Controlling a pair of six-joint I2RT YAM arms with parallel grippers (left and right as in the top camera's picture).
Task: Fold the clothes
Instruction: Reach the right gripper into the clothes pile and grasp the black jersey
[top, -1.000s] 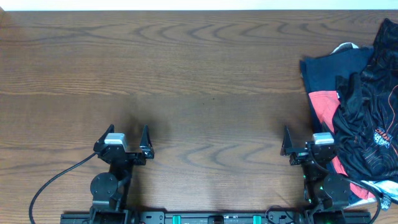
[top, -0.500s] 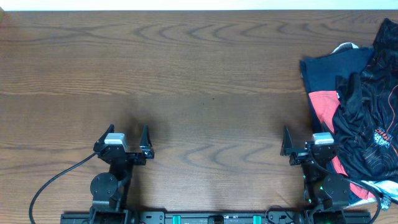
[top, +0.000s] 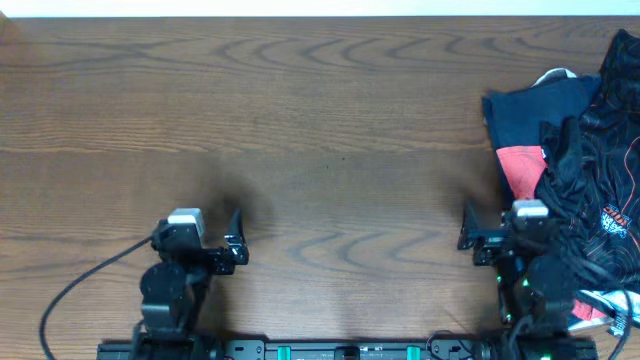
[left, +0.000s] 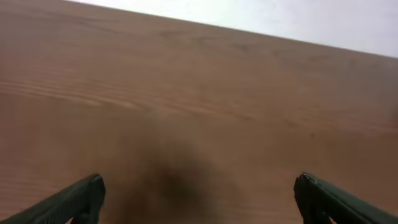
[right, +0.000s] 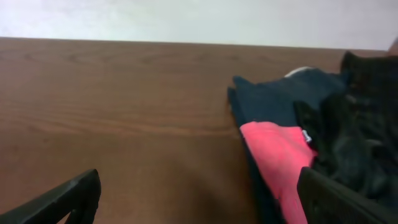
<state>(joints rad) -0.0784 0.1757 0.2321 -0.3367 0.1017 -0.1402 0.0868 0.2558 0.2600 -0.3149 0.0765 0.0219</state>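
A heap of clothes lies at the table's right edge. A crumpled black jersey with small logos is on top, and it also shows in the right wrist view. Under it lies a red-and-navy garment, seen in the right wrist view too. My right gripper is open and empty just left of the heap; in its wrist view the jaws stand wide apart over wood and the red cloth's edge. My left gripper is open and empty near the front left; its wrist view shows only bare wood.
The wooden table stretches left of the heap. A black cable runs from the left arm's gripper end. A rail with green lights runs along the front edge. A white wall lies beyond the far edge.
Both arms have shifted slightly: the left gripper has turned and edged forward, and the right gripper has turned a little. The clothes have not moved.
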